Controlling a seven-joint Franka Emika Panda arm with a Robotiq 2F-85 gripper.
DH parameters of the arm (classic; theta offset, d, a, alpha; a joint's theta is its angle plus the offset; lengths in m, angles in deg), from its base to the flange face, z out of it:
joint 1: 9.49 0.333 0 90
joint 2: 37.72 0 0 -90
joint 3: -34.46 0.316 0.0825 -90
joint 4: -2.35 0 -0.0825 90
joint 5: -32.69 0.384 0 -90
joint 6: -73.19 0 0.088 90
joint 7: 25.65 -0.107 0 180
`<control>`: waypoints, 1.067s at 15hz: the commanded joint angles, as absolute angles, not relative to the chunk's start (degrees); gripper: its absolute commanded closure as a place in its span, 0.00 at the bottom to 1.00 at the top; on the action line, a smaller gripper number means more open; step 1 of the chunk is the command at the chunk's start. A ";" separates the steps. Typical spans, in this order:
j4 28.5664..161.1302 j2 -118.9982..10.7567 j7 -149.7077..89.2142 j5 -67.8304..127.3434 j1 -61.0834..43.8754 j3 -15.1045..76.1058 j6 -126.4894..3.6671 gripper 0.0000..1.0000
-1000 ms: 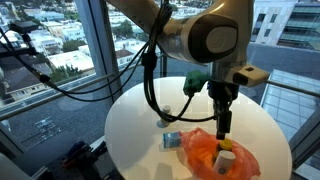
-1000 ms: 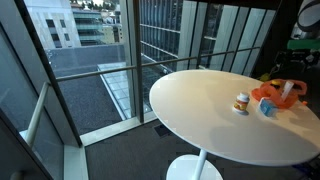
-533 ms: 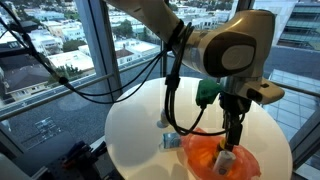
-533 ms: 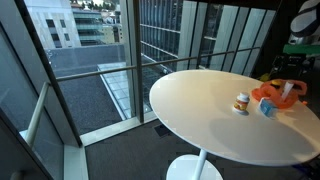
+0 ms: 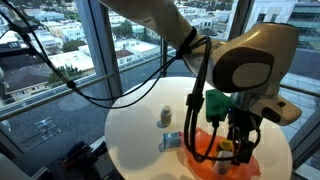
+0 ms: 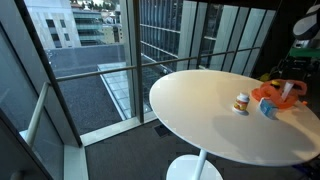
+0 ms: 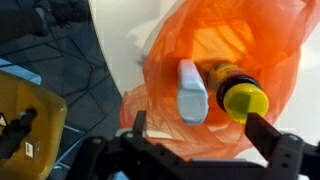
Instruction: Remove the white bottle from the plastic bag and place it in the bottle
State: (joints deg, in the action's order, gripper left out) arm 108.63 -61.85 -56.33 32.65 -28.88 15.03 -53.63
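An orange plastic bag (image 7: 180,50) lies open on the round white table (image 6: 200,120). In the wrist view a white bottle (image 7: 191,90) lies inside it beside a bottle with a yellow cap (image 7: 243,97). My gripper (image 7: 200,135) is open and hangs just above the bag, with a finger on either side of the two bottles and touching neither. In an exterior view the gripper (image 5: 238,150) is low over the bag (image 5: 205,152). The bag also shows at the table's far side in an exterior view (image 6: 278,96).
A small jar with a pale lid (image 5: 166,116) stands on the table near the bag and also shows in an exterior view (image 6: 241,102). A small blue and white object (image 5: 172,141) lies beside the bag. Glass walls and a railing surround the table.
The arm has shifted a little and come down slightly further over the orange bag. The bag and the items on the table have not moved.
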 commanded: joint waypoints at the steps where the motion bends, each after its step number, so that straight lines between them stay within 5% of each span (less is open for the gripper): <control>1: 106.99 -63.11 -51.63 34.93 -29.84 14.76 -52.52 0.00; 16: 109.22 -63.59 -48.60 34.95 -29.76 14.26 -54.83 0.00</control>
State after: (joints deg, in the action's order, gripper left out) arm 108.94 -63.45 -49.58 34.40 -29.89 14.75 -53.73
